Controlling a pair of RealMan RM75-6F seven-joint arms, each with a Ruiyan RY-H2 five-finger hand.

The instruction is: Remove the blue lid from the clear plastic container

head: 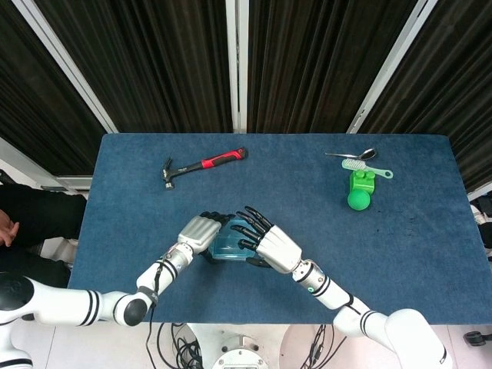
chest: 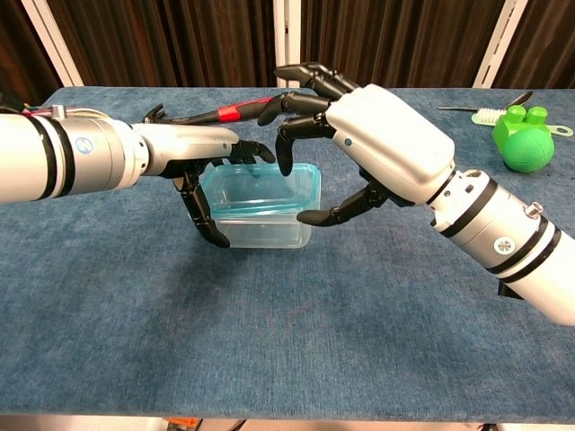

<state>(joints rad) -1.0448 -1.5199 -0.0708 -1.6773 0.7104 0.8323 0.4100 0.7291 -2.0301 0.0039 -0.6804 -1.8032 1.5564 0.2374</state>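
Note:
The clear plastic container (chest: 262, 229) stands on the blue table in front of me, with its blue lid (chest: 259, 192) seated on top; the head view shows the container (head: 230, 246) between both hands. My left hand (chest: 199, 162) holds the container's left end, fingers wrapped down over its wall. My right hand (chest: 382, 144) arches over the right end. Its thumb presses the lid's near rim and one finger curls down onto the far rim, while the other fingers are spread above. In the head view the left hand (head: 198, 231) and right hand (head: 274, 246) cover only the edges of the lid.
A red-handled hammer (head: 204, 164) lies at the back left of the table, just behind the hands in the chest view. A green toy block (head: 359, 189), a brush and a spoon (head: 352, 156) lie at the back right. The table's near edge (chest: 287, 415) runs close below.

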